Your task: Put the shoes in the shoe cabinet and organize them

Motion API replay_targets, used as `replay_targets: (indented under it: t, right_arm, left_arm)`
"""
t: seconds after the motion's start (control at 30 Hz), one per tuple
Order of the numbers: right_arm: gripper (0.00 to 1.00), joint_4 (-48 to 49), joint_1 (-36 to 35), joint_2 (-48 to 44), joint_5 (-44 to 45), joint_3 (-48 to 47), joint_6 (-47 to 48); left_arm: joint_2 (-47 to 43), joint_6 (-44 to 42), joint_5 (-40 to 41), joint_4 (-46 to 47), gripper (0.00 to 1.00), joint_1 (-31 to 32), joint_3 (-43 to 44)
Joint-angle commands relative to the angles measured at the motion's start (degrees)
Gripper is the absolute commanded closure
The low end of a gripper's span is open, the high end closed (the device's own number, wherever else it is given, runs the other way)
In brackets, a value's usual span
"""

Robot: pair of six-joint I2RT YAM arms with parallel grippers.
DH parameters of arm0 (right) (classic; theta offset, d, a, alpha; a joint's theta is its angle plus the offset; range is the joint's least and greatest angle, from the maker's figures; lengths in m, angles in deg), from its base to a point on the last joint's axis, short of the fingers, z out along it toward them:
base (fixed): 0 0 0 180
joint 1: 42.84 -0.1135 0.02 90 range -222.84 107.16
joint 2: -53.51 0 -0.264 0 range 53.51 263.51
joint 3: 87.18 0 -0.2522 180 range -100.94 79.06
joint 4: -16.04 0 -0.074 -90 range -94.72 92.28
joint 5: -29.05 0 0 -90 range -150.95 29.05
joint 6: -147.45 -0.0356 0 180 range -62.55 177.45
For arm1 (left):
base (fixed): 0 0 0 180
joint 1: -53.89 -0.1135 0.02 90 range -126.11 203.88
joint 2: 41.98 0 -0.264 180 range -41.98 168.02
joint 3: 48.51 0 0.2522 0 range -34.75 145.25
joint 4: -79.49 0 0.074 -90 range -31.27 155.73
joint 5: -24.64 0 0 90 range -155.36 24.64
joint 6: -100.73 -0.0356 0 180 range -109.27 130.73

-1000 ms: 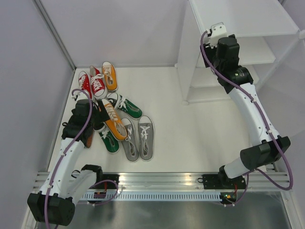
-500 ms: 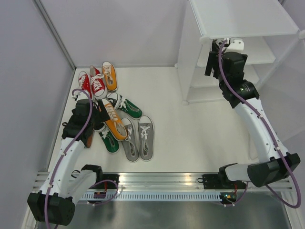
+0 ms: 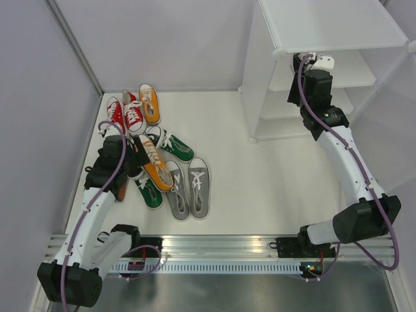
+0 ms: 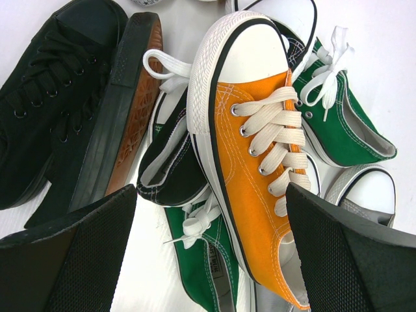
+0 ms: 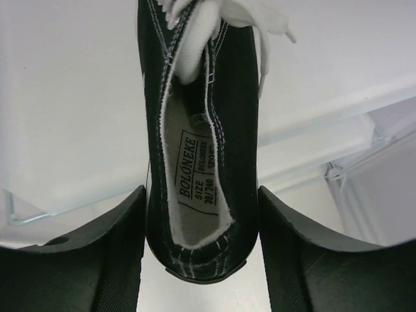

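The right gripper (image 5: 201, 224) has shifted deeper into the white translucent plastic shoe cabinet (image 3: 331, 26), its fingers clamping the heel of a black canvas sneaker (image 5: 201, 130). The left gripper (image 4: 208, 195) gapes wide over an orange canvas sneaker (image 4: 253, 156) with a ribbed white toe.

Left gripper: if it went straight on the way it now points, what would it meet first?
Most likely the orange shoe, which lies centred ahead of the open left gripper, though depth is hard to judge.

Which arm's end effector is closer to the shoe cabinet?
Right. The right end effector is at the shoe cabinet under its top shelf, clamping a black shoe; the left end effector hovers open over the shoe pile, well away from it.
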Motion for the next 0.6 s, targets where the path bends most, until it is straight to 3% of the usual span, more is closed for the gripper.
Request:
replay_targets:
  t: [0.0, 0.13, 0.23, 0.57]
  right_arm:
    - [0.78, 3.87, 3.72, -1.97, 0.00, -0.78, 2.46]
    - [0.94, 4.83, 6.71, -2.24, -2.63, -1.84, 5.89]
    - [0.99, 8.95, 10.76, -2.41, -8.96, -0.10, 6.07]
    - [0.99, 30.57, 24.28, -1.98, -24.60, 8.53, 5.46]
  left_arm:
    - [-0.36, -1.67, -0.72, 1.63, 0.02, -0.28, -0.14]
    - [-0.45, -1.67, -1.16, 1.63, 0.02, -0.28, -0.14]
    - [-0.36, -1.50, -1.78, 1.63, 0.02, -0.28, -0.14]
    - [-1.50, -1.32, -3.27, 1.72, 0.02, -0.28, -0.14]
